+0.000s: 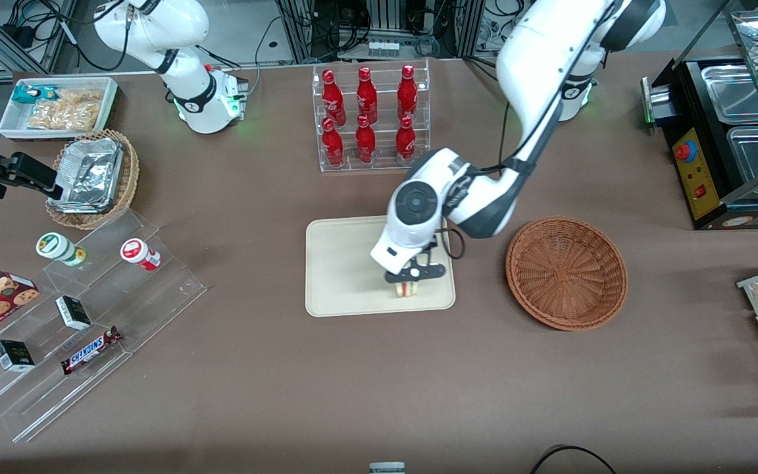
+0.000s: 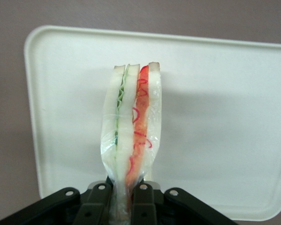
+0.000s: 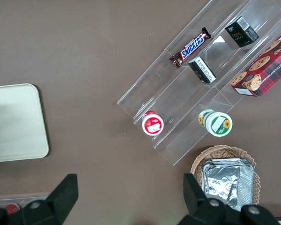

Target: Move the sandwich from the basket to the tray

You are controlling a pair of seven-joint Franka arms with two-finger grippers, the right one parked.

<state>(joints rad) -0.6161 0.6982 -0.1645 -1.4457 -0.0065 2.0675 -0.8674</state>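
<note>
My left gripper hangs over the cream-beige tray, near the edge of it closest to the front camera, and is shut on the clear-wrapped sandwich. In the left wrist view the sandwich stands out from between the black fingers, with its green and red filling layers showing, over the tray. I cannot tell if the sandwich touches the tray. The round reddish-brown wicker basket lies empty beside the tray, toward the working arm's end of the table.
A clear rack of red bottles stands farther from the front camera than the tray. Toward the parked arm's end are clear stepped shelves with snacks, a tan basket with foil trays and a white bin of packets. A black food warmer stands at the working arm's end.
</note>
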